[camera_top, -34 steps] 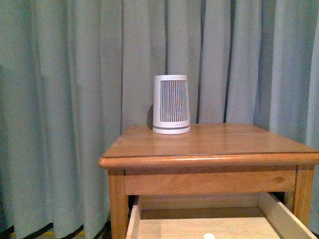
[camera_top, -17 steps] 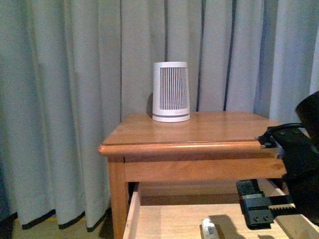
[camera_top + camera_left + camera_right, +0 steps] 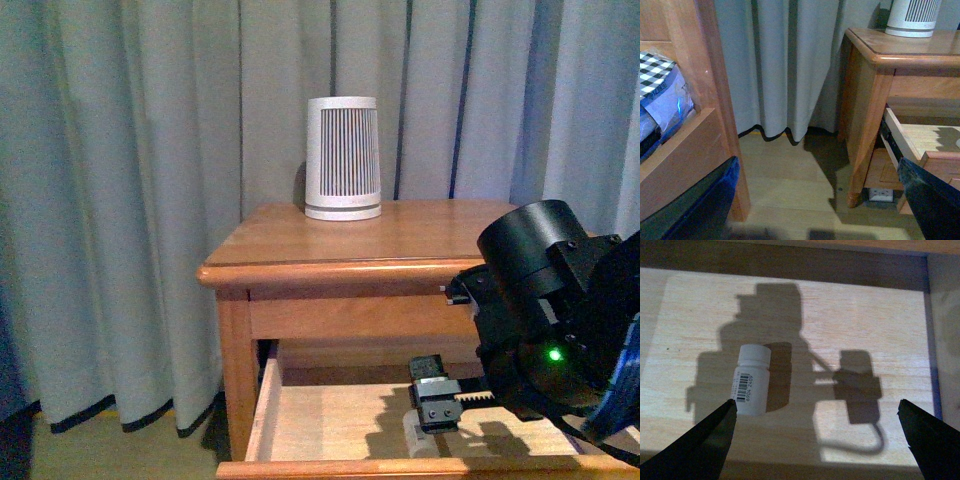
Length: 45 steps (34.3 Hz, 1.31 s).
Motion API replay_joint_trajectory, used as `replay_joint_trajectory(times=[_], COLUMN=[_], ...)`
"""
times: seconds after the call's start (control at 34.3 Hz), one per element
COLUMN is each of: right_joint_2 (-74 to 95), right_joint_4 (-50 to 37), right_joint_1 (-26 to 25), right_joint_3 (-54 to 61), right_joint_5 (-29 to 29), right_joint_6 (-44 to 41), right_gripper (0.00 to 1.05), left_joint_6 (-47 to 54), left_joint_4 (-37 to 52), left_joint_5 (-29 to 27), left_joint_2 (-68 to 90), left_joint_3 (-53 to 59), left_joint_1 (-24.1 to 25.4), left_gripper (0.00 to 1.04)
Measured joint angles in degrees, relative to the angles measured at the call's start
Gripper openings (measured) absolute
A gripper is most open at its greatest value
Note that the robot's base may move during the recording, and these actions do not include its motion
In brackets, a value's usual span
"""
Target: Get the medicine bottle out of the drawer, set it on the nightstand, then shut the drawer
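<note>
- The medicine bottle is a small white plastic cylinder with a round white cap and a barcode label on its side
- It lies flat on the pale wood floor of the drawer, partly in the arm's shadow
- The drawer is pulled out of the honey-brown nightstand
- The right pincer hangs over the open drawer with its jaws spread wide, gripping nothing; the bottle shows in the gap, close to one finger
- The left pincer is off to the side of the nightstand, above the floor, jaws likewise wide apart and empty
- The nightstand's top surface carries a white ribbed canister near its back edge; a grey-green curtain hangs behind, and the floor is wood
- Count: one bottle, one canister, one open drawer, two pincers
</note>
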<state>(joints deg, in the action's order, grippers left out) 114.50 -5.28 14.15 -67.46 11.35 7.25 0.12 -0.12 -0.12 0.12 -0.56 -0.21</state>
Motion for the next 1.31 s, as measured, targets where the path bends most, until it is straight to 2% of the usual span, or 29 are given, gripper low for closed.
replay_joint_trajectory(times=[0.38,0.64,1.05,1.17,1.31], right_joint_2=[11.0,14.9,18.9,19.1,19.2], right_joint_4=[-1.0,-7.2,-8.2,-8.7,-8.8], right_joint_1=[1.5,1.9,1.9,2.2,2.9], right_joint_3=[-7.8,-9.2,-11.4,-11.5,-11.5], right_joint_5=[3.0,4.3,4.3,4.3,3.5], right_joint_6=[0.7,0.7,1.2,1.6,2.8], right_gripper=[0.98,0.98,0.98,0.84,0.55], left_joint_6=[0.0,0.0,0.0,0.0,0.0], left_joint_4=[0.0,0.0,0.0,0.0,0.0], left_joint_5=[0.0,0.0,0.0,0.0,0.0], left_joint_2=[0.0,0.0,0.0,0.0,0.0], left_joint_3=[0.0,0.0,0.0,0.0,0.0], left_joint_1=[0.0,0.0,0.0,0.0,0.0], left_gripper=[0.98,0.98,0.98,0.98,0.98])
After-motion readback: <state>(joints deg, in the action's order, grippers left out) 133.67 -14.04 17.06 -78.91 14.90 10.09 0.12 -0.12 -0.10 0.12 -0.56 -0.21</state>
